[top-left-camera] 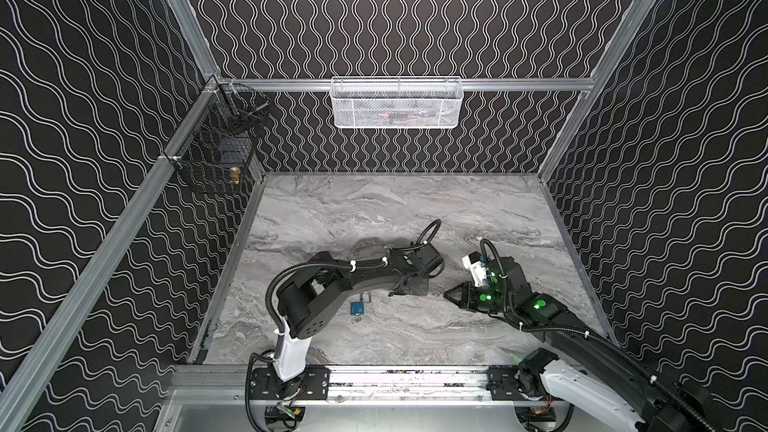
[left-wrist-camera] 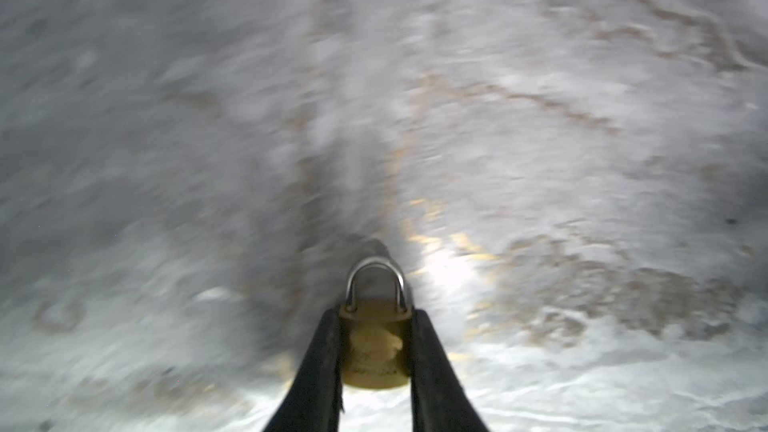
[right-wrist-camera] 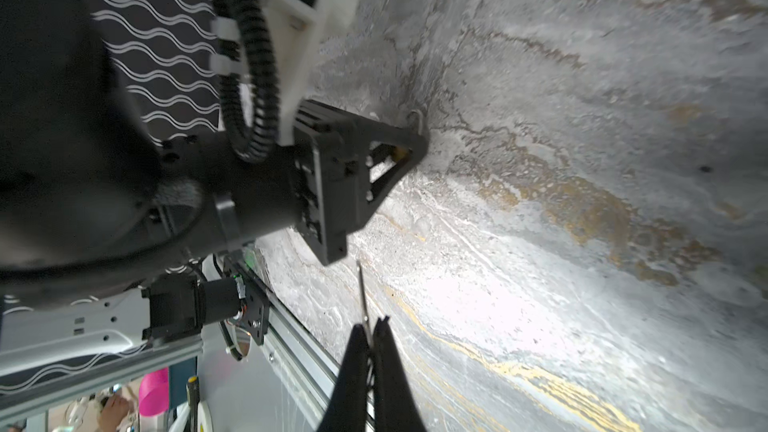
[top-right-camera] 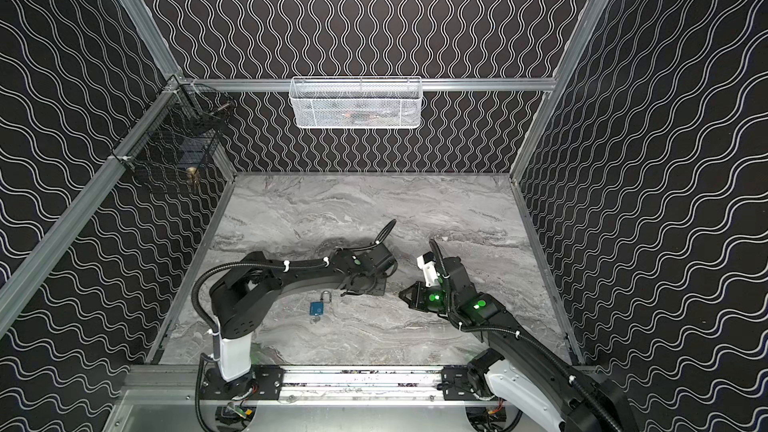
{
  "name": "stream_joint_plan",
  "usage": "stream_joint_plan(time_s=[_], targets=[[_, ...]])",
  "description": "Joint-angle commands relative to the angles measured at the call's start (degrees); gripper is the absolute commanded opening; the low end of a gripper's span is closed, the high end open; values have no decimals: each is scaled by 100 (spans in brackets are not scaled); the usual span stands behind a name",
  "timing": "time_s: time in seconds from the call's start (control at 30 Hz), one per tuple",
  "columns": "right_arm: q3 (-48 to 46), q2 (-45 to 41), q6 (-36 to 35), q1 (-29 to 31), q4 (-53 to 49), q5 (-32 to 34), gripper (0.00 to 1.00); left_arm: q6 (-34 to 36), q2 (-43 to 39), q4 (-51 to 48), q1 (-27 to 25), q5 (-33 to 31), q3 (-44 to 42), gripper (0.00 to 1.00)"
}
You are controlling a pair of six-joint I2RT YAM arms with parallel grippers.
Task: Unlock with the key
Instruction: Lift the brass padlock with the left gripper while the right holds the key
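Here the left gripper [left-wrist-camera: 376, 314] clamps the brass padlock [left-wrist-camera: 376, 351] between its jaws; right gripper [right-wrist-camera: 371, 323] pinches the key [right-wrist-camera: 362, 290], blade poking past its tips

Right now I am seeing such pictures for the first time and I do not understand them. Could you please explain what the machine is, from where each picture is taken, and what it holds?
This is a robot with two arms standing at a marble-patterned table. Two pictures look down from above on the whole scene. The other two come from a small camera on each wrist, looking along the fingers.

The left gripper is closed on a brass padlock. The right gripper pinches a thin metal key, which is not yet in that lock. A blue padlock lies on the table, apart from both grippers.
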Motion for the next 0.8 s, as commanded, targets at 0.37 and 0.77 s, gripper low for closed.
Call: stream_joint_plan(time_s=[0.37,0.77], targets=[[-224,841,363,880,1472,-409,0,-1291,-840,-1408,5,-177,-1129,26],[-220,791,341,947,1417,-305,0,-1294,-747,-1466,-49,-24,-1085,40]])
